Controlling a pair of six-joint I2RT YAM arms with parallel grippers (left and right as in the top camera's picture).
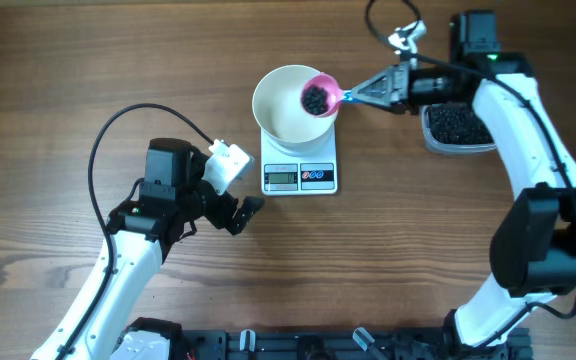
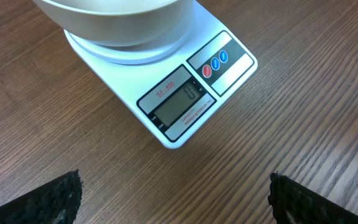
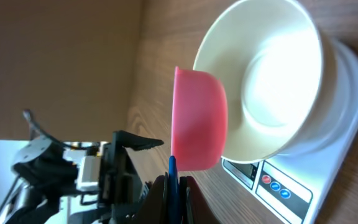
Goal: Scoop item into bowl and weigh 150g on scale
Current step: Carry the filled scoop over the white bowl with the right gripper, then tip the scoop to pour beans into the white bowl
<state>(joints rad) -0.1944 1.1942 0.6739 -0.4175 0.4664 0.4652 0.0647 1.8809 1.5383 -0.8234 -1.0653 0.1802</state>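
Reaching leftward, right jaws clamped tight on pink scoop (image 1: 318,96) of beads (image 1: 314,99) above bowl (image 1: 278,112). Low over bench (image 1: 68,60), left jaws spread wide, empty. On scale (image 2: 129,74): "SF-400", display (image 2: 182,106) "0".

The deep white bowl (image 1: 286,105) sits upright on the flat white scale (image 1: 300,177), display toward 6 o'clock, while black beads (image 1: 315,98) fill a pink scoop (image 1: 332,88) over the bowl's 3 o'clock rim.
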